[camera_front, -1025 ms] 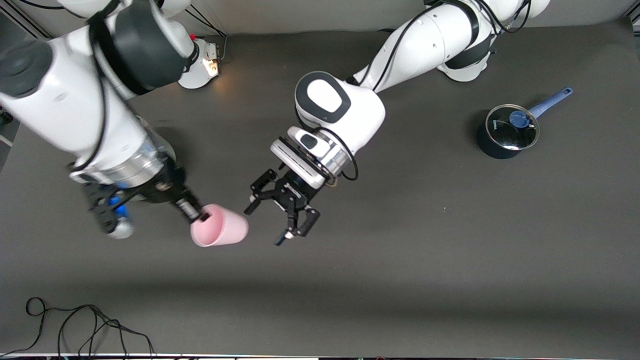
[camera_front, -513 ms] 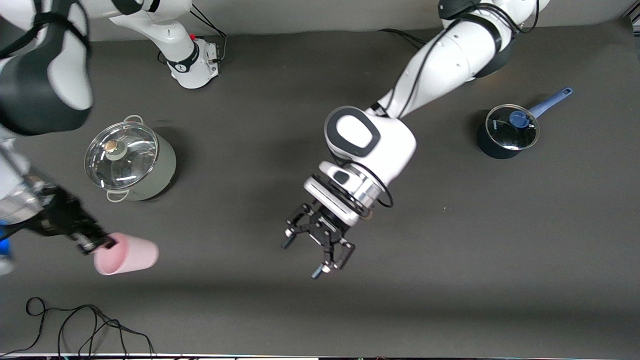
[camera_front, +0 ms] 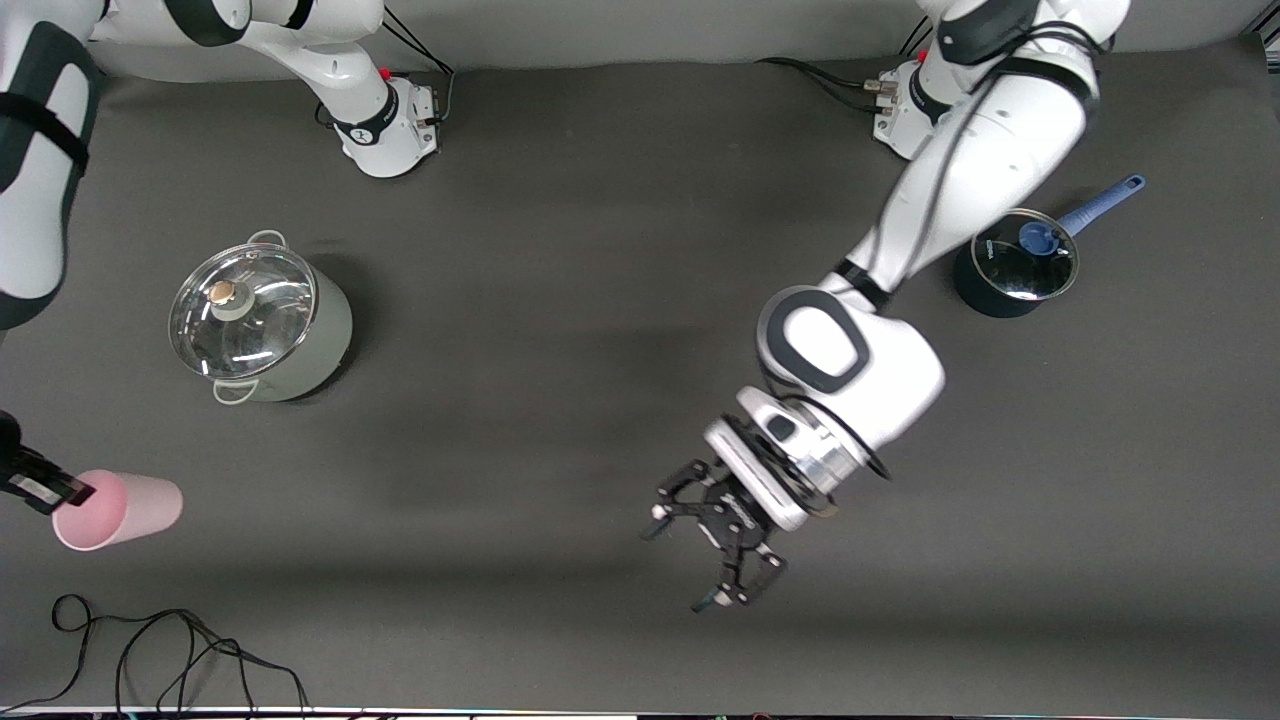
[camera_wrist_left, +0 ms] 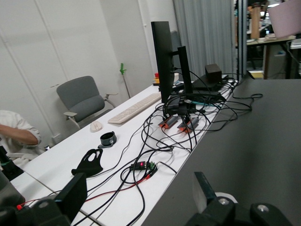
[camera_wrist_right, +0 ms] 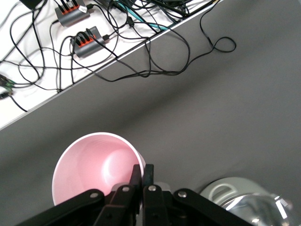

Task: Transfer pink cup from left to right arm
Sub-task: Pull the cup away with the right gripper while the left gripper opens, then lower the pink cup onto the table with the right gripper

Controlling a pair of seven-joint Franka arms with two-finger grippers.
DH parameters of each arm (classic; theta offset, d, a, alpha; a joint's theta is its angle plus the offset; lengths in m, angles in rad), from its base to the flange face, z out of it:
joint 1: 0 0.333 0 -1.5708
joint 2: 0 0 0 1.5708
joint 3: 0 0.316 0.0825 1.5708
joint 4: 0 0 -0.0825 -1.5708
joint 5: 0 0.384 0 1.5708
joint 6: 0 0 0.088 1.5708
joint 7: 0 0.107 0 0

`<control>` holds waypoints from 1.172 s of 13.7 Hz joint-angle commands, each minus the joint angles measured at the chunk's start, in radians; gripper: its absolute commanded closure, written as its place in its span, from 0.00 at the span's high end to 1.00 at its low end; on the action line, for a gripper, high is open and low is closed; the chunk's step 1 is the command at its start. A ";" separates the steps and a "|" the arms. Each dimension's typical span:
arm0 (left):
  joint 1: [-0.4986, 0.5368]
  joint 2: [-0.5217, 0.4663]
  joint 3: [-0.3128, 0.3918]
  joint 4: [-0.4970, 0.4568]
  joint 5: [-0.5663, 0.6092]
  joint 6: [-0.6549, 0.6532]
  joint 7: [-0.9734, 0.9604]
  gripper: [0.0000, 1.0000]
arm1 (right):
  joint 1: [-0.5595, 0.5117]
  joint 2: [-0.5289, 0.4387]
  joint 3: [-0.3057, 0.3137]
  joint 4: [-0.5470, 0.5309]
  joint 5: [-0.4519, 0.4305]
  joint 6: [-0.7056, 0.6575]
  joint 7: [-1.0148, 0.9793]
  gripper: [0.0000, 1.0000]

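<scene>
**Two robot arms, one pink cup held at the worktop's edge**

Two white robot arms reached over a dark grey worktop (camera_front: pixel 560 300). The right hand (camera_front: pixel 62 490) sat at the edge of the front view, at the right arm's end of the worktop. Its two slim black fingers (camera_wrist_right: pixel 139 181) were pressed together on the rim of the pink cup (camera_front: pixel 118 510), one finger inside the cup and one outside. The cup lay tilted on its side in the air, its open mouth turned toward the hand. In the right wrist view the cup's pale pink inside (camera_wrist_right: pixel 96 172) faced the camera.

The left hand (camera_front: pixel 715 545), a black claw, hung over bare worktop near the middle, well apart from the cup. Its fingers were spread wide and held nothing.

A grey-green pot with a glass lid (camera_front: pixel 255 320) stood on the worktop toward the right arm's end, farther from the front camera than the cup. A small dark saucepan with a blue handle (camera_front: pixel 1015 265) stood toward the left arm's end. A loose black cable (camera_front: pixel 180 650) lay curled on the worktop nearer to the front camera than the cup.
</scene>
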 commanded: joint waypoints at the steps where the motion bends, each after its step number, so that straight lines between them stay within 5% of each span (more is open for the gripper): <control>1: 0.184 -0.076 0.003 -0.154 0.099 -0.216 -0.021 1.00 | 0.010 -0.014 0.007 -0.087 -0.024 0.024 -0.039 0.00; 7: 0.547 -0.090 0.003 -0.171 0.554 -0.824 -0.128 1.00 | 0.036 -0.031 0.009 -0.389 -0.074 0.370 -0.042 0.00; 12: 0.703 -0.194 0.006 -0.104 0.855 -1.252 -0.458 1.00 | 0.042 -0.089 0.009 -0.735 -0.140 0.715 -0.044 0.00; 16: 0.713 -0.253 0.005 0.094 1.052 -1.583 -0.715 1.00 | 0.036 -0.114 0.007 -0.912 -0.143 0.907 -0.047 0.00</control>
